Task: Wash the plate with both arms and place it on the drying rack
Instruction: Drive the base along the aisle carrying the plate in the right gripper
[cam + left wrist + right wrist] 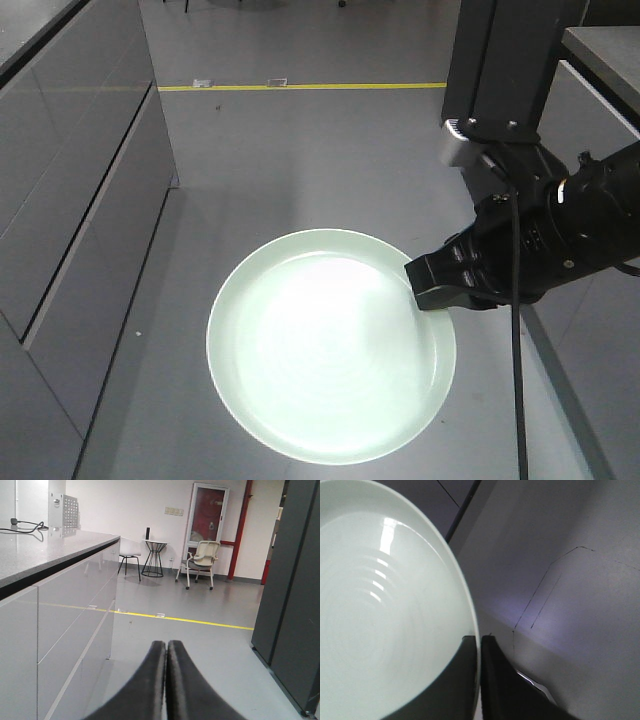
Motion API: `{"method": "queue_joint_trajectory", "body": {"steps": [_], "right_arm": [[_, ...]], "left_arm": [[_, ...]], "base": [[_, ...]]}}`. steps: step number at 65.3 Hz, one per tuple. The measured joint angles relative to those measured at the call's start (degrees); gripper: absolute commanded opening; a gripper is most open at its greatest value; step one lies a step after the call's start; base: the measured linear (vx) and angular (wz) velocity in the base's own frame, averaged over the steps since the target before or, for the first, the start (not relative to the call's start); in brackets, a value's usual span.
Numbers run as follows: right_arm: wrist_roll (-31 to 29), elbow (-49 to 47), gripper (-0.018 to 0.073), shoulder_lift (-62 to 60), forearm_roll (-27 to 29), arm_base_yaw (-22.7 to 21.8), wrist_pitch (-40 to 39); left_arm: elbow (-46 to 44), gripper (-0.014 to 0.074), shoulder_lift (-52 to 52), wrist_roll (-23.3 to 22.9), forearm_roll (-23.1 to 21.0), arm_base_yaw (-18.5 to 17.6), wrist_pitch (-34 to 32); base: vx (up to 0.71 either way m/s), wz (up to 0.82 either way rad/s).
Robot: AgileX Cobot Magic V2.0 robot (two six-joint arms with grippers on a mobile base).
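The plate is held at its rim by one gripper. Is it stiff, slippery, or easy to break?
Probably stiff: the plate shows no sag though the right gripper pinches only one edge. Likely slippery: its surface shines with bright reflections. It looks ceramic, so a drop onto the floor could break it.

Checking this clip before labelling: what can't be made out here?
- Drying rack: in no view, outside every frame.
- Plate surface: front view, glare washes out the middle; clean or dirty is unclear.
- Plate's far side: right wrist view, cut by left and bottom edges.
- Left gripper: front view, outside the frame.
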Motion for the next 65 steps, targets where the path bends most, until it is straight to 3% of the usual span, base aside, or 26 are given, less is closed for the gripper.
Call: {"method": "queue_joint_trajectory", "body": {"steps": [65], "right_arm": [[0.0,0.0,-0.0004,0.0,0.0,0.0,0.0]], "left_arm": [[0.0,-0.0007,0.0,0.0,0.0,0.0,0.0]], "base": [[0.14,0.00]]}}
